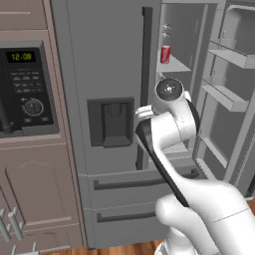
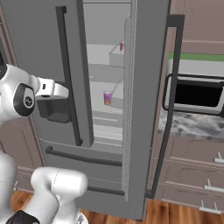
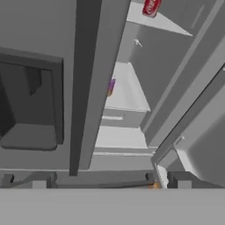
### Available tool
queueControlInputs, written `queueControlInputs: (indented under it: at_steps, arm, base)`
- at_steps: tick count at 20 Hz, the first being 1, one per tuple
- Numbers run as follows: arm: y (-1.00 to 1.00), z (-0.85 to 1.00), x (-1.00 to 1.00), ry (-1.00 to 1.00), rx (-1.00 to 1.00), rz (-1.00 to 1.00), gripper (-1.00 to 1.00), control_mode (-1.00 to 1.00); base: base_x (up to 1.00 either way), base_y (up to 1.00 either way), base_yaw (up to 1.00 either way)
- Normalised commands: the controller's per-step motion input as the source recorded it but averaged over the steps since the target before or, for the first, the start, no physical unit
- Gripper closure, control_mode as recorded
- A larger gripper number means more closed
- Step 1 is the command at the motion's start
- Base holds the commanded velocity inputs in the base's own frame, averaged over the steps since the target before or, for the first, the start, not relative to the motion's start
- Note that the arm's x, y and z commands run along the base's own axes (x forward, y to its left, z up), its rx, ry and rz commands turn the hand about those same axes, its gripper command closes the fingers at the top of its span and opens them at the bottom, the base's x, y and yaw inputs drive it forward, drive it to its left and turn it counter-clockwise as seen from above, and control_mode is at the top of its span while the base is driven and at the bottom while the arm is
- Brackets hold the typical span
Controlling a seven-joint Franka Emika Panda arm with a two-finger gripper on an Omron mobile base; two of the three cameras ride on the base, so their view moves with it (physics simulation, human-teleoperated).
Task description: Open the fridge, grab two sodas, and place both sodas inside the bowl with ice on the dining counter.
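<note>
The arm [image 1: 172, 124] is built of smooth, rounded white segments, joined by dark, nearly black bands along the seams between the shells. A round grey cap [image 1: 169, 88] ringed in dark is carried at the end of one joint, with a small pale mark at its centre, and a black disc [image 2: 25, 100] edged in grey is set into the side of another joint. A short white block-shaped link [image 2: 51, 89] with a grey end face is seen projecting from that joint, and the lower body [image 2: 57, 188] is formed of bulky, glossy white housings.
</note>
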Motion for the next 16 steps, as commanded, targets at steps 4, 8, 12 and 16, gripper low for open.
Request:
queueControlInputs:
  at_steps: [4,8,12,16]
  arm:
    - [0.15,0.05,0.45,-0.04,0.09,0.00,-1.00,-1.00]
    - [0.19,0.06,0.51,-0.03,0.12,0.00,-1.00,-1.00]
    - [0.00,0.01,0.48,-0.02,0.12,0.00,-1.00,-1.00]
    - [0.00,0.00,0.44,-0.01,0.10,0.00,-1.00,-1.00]
  base:
    - [0.00,0.00,0.00]
    - [0.00,0.00,0.00]
    - [0.00,0.00,0.00]
    - [0.00,0.00,0.00]
